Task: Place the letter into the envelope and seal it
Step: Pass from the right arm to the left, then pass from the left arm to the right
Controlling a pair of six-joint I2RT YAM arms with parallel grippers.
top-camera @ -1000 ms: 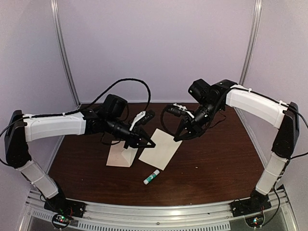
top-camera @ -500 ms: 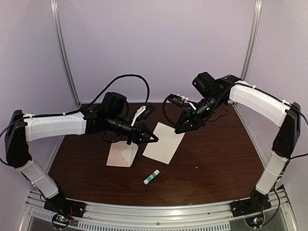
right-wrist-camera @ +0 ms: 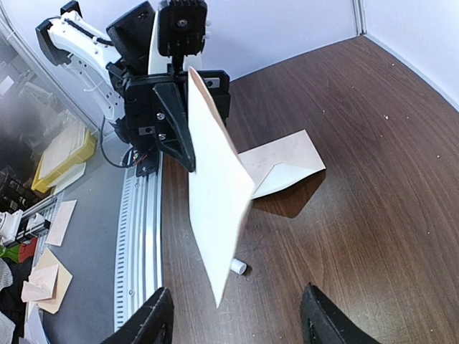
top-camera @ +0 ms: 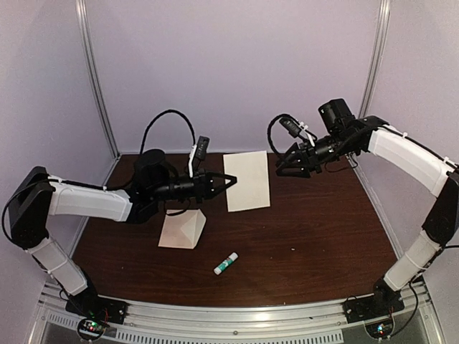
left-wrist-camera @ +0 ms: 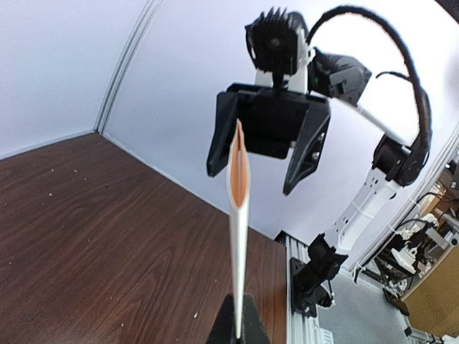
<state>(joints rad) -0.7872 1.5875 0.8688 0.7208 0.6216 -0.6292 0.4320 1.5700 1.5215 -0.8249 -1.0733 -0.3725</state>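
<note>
Above the table (top-camera: 323, 236), letter (top-camera: 247, 180) still airborne

1. No word, brand, number or sign can be read in any of the three views.
2. The letter (top-camera: 247, 180) shows a plain cream face with nothing legible on it.
3. The envelope (top-camera: 183, 231), toward the left side of the table (top-camera: 323, 236), shows no legible print on its visible panels or flap.
4. The glue stick (top-camera: 225, 264), near the table's front edge, has a green band. It is too small to tell whether the band carries lettering.
</note>
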